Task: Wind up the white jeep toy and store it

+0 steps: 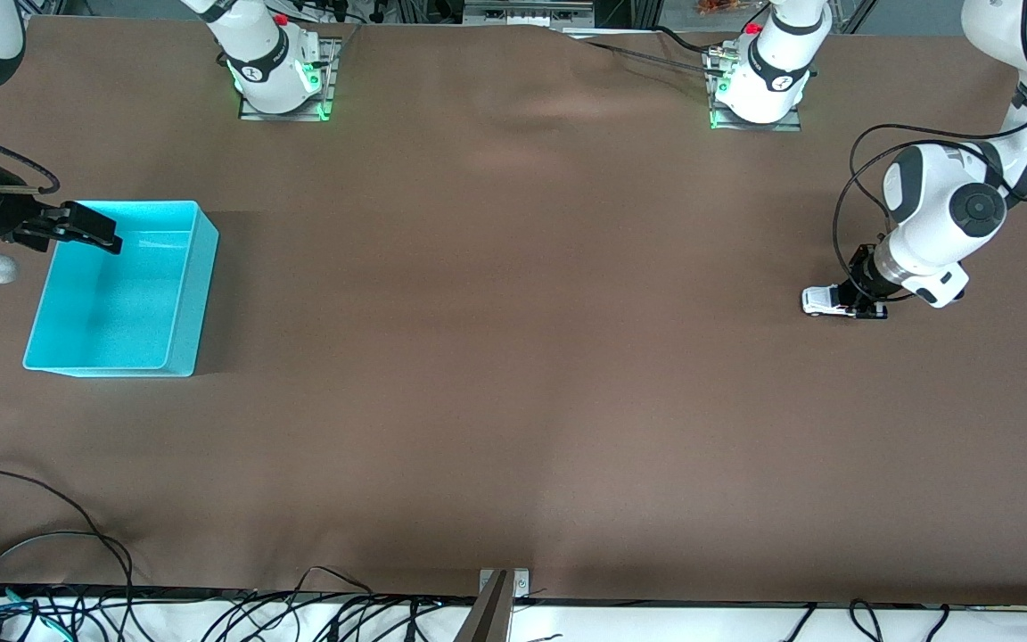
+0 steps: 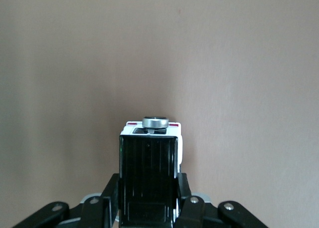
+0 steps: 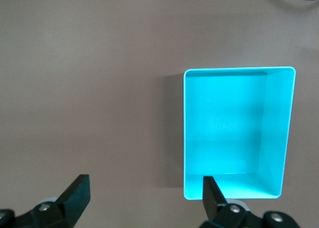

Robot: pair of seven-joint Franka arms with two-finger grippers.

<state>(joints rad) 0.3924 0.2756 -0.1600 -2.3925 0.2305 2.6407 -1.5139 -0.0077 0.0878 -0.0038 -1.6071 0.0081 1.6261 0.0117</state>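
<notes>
The white jeep toy (image 1: 821, 300) stands on the brown table at the left arm's end, its wheels on the surface. My left gripper (image 1: 861, 301) is shut on its body. In the left wrist view the jeep toy (image 2: 149, 175) shows its black roof between my fingers (image 2: 110, 195), with a silver spare wheel at its end. The turquoise bin (image 1: 121, 287) stands at the right arm's end and holds nothing. My right gripper (image 1: 77, 229) hangs open over the bin's rim nearest the robot bases; the right wrist view shows the bin (image 3: 237, 133) past its spread fingertips (image 3: 77, 190).
Cables lie along the table edge nearest the front camera (image 1: 77, 606). A small metal bracket (image 1: 500, 588) sits at the middle of that edge. The arms' bases (image 1: 282, 67) stand along the edge farthest from the camera.
</notes>
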